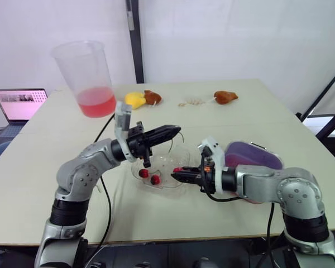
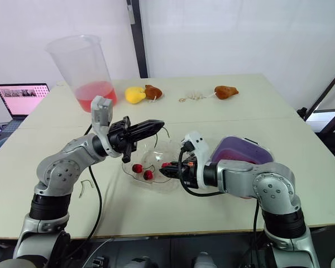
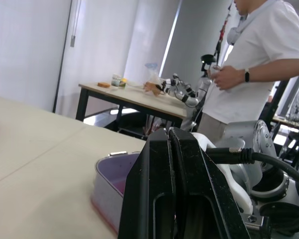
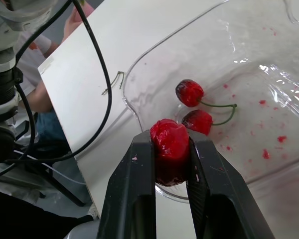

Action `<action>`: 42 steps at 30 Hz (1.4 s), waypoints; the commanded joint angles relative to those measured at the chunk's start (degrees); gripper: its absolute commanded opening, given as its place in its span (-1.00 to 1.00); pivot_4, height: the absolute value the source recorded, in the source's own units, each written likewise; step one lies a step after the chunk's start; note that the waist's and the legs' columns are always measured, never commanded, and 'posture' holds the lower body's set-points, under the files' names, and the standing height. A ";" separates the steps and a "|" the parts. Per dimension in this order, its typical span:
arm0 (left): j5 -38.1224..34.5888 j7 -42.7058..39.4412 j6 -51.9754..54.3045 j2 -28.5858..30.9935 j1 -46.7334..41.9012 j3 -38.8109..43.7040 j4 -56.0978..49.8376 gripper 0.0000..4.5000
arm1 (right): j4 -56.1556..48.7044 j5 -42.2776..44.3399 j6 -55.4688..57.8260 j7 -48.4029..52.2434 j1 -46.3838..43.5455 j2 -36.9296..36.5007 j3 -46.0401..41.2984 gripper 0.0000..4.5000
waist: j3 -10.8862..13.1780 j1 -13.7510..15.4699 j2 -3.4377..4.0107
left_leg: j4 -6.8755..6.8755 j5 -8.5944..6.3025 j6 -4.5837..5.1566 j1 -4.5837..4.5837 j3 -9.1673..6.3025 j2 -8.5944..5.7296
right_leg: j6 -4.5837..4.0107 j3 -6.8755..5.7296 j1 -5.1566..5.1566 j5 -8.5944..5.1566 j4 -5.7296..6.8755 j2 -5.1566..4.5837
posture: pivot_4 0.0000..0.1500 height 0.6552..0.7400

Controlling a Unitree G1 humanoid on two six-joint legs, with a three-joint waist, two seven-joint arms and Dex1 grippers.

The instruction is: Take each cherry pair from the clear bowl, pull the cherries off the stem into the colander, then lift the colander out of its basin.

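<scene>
Cherry (image 4: 168, 149) gripped in our right pincer (image 1: 178, 172) at the clear bowl's (image 4: 134, 107) near rim; a cherry pair (image 4: 190, 92) lies inside. Our left pincer (image 1: 173, 131) hovers clenched above, purple colander (image 1: 251, 156) beside, and farther back a cup (image 1: 86, 64) holds pink liquid (image 1: 96, 103).

A robotics lab or test room. Bare white walls (image 1: 223, 39) and a black upright post (image 1: 135, 39) stand behind a plain pale bench (image 1: 240, 120), with an open laptop (image 1: 19, 104) just off its corner. The left wrist view shows another bench (image 3: 134, 98) carrying a small robot arm (image 3: 182, 92), a person (image 3: 254, 55) standing near it, and black cabling (image 3: 269, 159).
</scene>
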 commanded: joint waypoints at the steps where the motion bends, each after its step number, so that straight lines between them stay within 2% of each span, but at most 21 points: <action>1: -0.95 -0.25 -0.59 1.03 -0.50 1.84 -1.61 -1.00 | -3.19 4.86 -3.65 4.95 -3.36 -5.30 -7.10 -0.79 | 0.01 0.16 0.01 | 0.00 0.00 0.00 0.00 0.00 -0.01 | 0.00 0.00 0.01 0.00 -0.01 0.00 | 1.00 1.00; 4: -0.71 -0.55 -0.82 2.16 0.00 2.39 -1.45 -1.00 | -2.55 3.76 -3.80 10.09 -3.69 -14.84 -11.30 -0.79 | 0.01 0.50 0.01 | 0.02 -0.03 0.06 -0.02 -0.05 -0.02 | 0.01 -0.08 0.11 0.00 -0.17 0.00 | 1.00 1.00; 8: -0.61 -0.96 -0.99 4.41 1.54 3.95 -1.23 -1.00 | 0.84 -11.23 -7.57 21.78 -0.80 -34.16 -9.25 -0.79 | 0.04 0.39 0.03 | -0.01 -0.08 0.14 -0.04 -0.01 -0.01 | 0.11 -0.12 0.19 0.06 -0.39 0.02 | 1.00 1.00; 11: 0.15 -1.78 -1.55 6.12 3.05 4.71 -0.67 -1.00 | 3.19 -21.69 -14.43 28.55 3.74 -41.23 -3.94 -0.79 | 0.03 0.08 0.02 | -0.01 -0.11 0.20 -0.03 0.06 0.05 | 0.14 -0.13 0.20 0.08 -0.46 0.05 | 1.00 1.00; 15: 1.20 -2.37 -2.43 7.96 4.61 5.96 0.30 -1.00 | 7.23 -31.37 -21.11 31.91 5.55 -40.00 2.45 -0.79 | 0.04 -0.25 0.03 | -0.01 -0.11 0.20 -0.02 0.16 0.10 | 0.19 -0.07 0.17 0.12 -0.47 0.06 | 1.00 1.00; 17: 1.53 -2.52 -2.84 8.45 5.36 6.32 0.44 -1.00 | 8.36 -34.55 -22.89 33.38 5.86 -39.36 4.36 -0.39 | 0.05 -0.04 0.06 | -0.03 -0.11 0.20 -0.03 0.16 0.10 | 0.19 -0.05 0.15 0.12 -0.48 0.04 | 1.00 1.00; 18: 1.41 -2.20 -2.78 8.65 5.93 6.73 0.36 -1.00 | 9.02 -34.67 -22.93 34.12 5.96 -38.41 4.29 -0.25 | 0.05 0.07 0.06 | -0.04 -0.12 0.20 -0.03 0.16 0.09 | 0.19 -0.05 0.15 0.12 -0.49 0.04 | 1.00 1.00; 23: 0.92 -1.57 -1.57 10.67 8.38 8.24 -1.05 -1.00 | 10.20 -37.01 -23.61 37.89 5.68 -38.29 2.76 0.87 | 0.06 0.43 0.06 | -0.02 -0.12 0.20 -0.08 0.14 0.07 | 0.18 -0.05 0.14 0.14 -0.53 0.01 | 1.00 1.00; 24: 0.98 -1.68 -1.56 11.08 8.66 8.37 -1.10 -1.00 | 10.23 -37.20 -23.52 38.41 5.47 -38.29 2.29 0.99 | 0.06 0.44 0.06 | -0.02 -0.12 0.20 -0.08 0.13 0.07 | 0.18 -0.06 0.14 0.14 -0.53 0.01 | 1.00 1.00; 27: 0.72 -1.63 -1.03 13.01 9.90 9.66 -1.01 -1.00 | 9.53 -33.95 -22.64 41.53 3.61 -37.70 -1.56 0.99 | 0.07 0.44 0.09 | -0.02 -0.12 0.20 -0.08 0.13 0.07 | 0.17 -0.06 0.15 0.15 -0.54 0.01 | 1.00 1.00; 30: 0.48 -2.68 0.26 16.42 12.21 11.46 -0.84 -1.00 | 5.44 -23.49 -18.38 45.32 -0.86 -35.59 -6.01 0.99 | 0.13 -0.02 0.19 | -0.06 -0.12 0.20 -0.09 0.13 0.10 | 0.17 -0.04 0.10 0.15 -0.54 0.04 | 1.00 1.00; 34: 1.95 -3.24 1.31 21.08 16.88 13.68 0.88 -1.00 | 0.16 -11.35 -13.77 43.97 -8.01 -29.12 -5.51 0.99 | 0.13 -0.14 0.19 | -0.17 -0.13 0.17 -0.07 0.10 0.28 | 0.12 -0.04 0.09 0.18 -0.60 0.19 | 1.00 1.00; 39: 6.24 -1.80 -2.78 23.00 22.56 17.69 4.13 -1.00 | -0.66 -13.10 -13.46 39.68 -12.41 -21.55 0.35 0.99 | 0.14 0.38 0.18 | -0.10 -0.14 0.16 -0.06 0.11 0.26 | 0.08 -0.03 0.11 0.21 -0.61 0.17 | 1.00 1.00; 42: 8.84 -2.60 -5.38 23.69 30.17 20.25 3.39 -1.00 | -0.19 -20.87 -15.97 38.25 -13.69 -19.20 7.23 0.99 | 0.13 0.34 0.18 | -0.08 -0.16 0.18 -0.10 0.12 0.19 | 0.07 -0.02 0.09 0.21 -0.62 0.11 | 1.00 1.00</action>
